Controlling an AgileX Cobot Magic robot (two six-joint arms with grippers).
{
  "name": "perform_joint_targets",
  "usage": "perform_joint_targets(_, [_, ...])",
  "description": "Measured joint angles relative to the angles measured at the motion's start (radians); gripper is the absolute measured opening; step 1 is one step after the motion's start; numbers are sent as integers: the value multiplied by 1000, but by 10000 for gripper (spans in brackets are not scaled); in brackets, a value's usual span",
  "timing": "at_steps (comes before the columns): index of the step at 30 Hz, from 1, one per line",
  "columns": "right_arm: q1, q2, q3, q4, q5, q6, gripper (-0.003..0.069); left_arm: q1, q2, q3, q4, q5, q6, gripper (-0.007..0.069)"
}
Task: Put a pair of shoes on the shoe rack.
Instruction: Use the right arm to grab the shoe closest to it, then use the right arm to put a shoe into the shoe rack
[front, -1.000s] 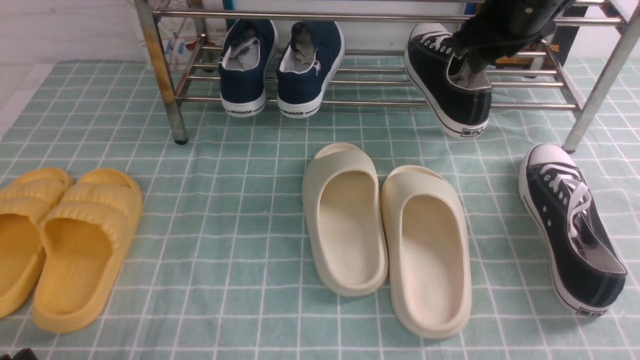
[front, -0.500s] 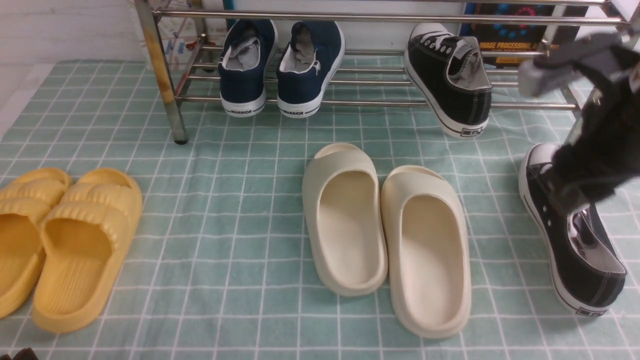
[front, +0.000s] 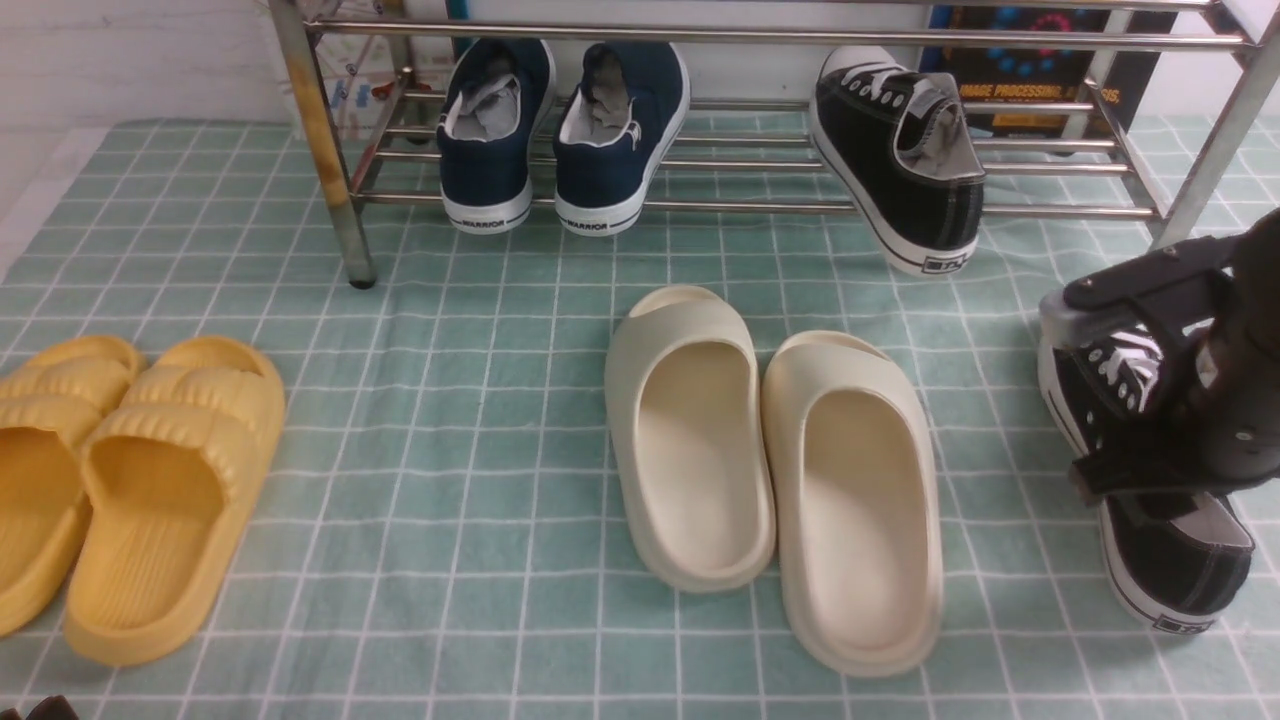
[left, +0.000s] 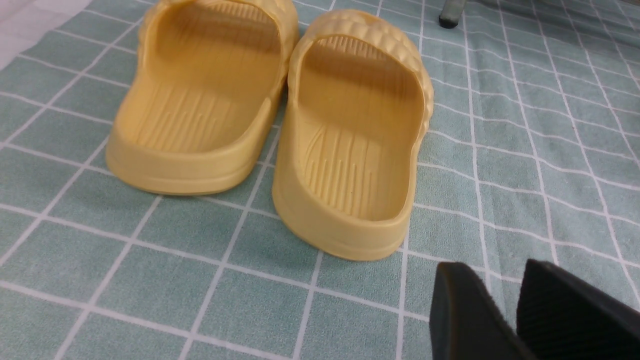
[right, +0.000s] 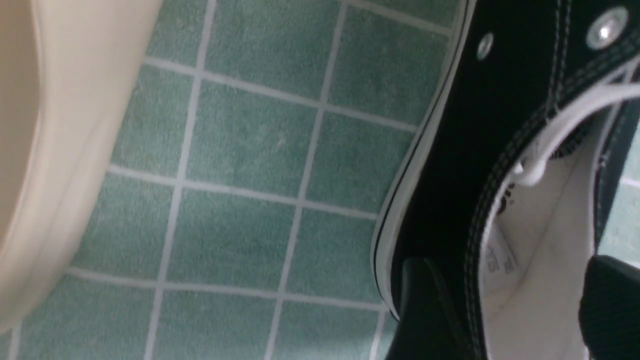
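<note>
One black canvas sneaker (front: 900, 170) lies on the silver shoe rack (front: 760, 208) at the right, with its heel hanging over the front bar. The other black sneaker (front: 1180, 560) lies on the green checked cloth at the far right. My right gripper (front: 1110, 385) is open and low over this sneaker's laced middle. In the right wrist view (right: 520, 305) one finger sits outside the sneaker's (right: 480, 125) side wall and the other over its grey-lined opening. My left gripper (left: 500, 280) holds nothing, its jaws almost together, low over the cloth near the yellow slides.
Navy WARRIOR slip-ons (front: 560, 130) stand on the rack's left half. Cream slides (front: 780, 480) lie mid-cloth, one beside the floor sneaker (right: 60, 150). Yellow slides (front: 130, 480) lie at the left (left: 280, 125). The rack's right front leg (front: 1200, 150) stands just behind my right gripper.
My right gripper moved away from the sneaker on the rack, swung right and came down over the floor sneaker, open. The rack sneaker stays put. The left arm has not moved.
</note>
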Motion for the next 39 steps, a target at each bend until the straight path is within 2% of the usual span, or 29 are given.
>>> perform_joint_targets(5, [0,70,0,10,-19,14,379,0,0,0,0,0,0,197])
perform_joint_targets(8, [0,101,0,22,-28,-2,262,0,0,0,0,0,0,200])
perform_joint_targets(9, [0,102,0,22,-29,-7,190,0,0,0,0,0,0,202])
perform_joint_targets(12, [-1,88,0,21,-33,-7,35,0,0,0,0,0,0,205])
perform_joint_targets(13, [-1,81,1,21,-33,-7,22,0,0,0,0,0,0,206])
perform_joint_targets(20, [-1,-57,-5,28,23,-41,13,0,0,0,0,0,0,209])
perform_joint_targets(24, [-1,-105,-72,30,51,-108,13,0,0,0,0,0,0,214])
perform_joint_targets(30, [-8,-83,-177,29,67,-144,13,0,0,0,0,0,0,218])
perform_joint_targets(39, [-112,58,-401,42,104,-266,13,0,0,0,0,0,0,227])
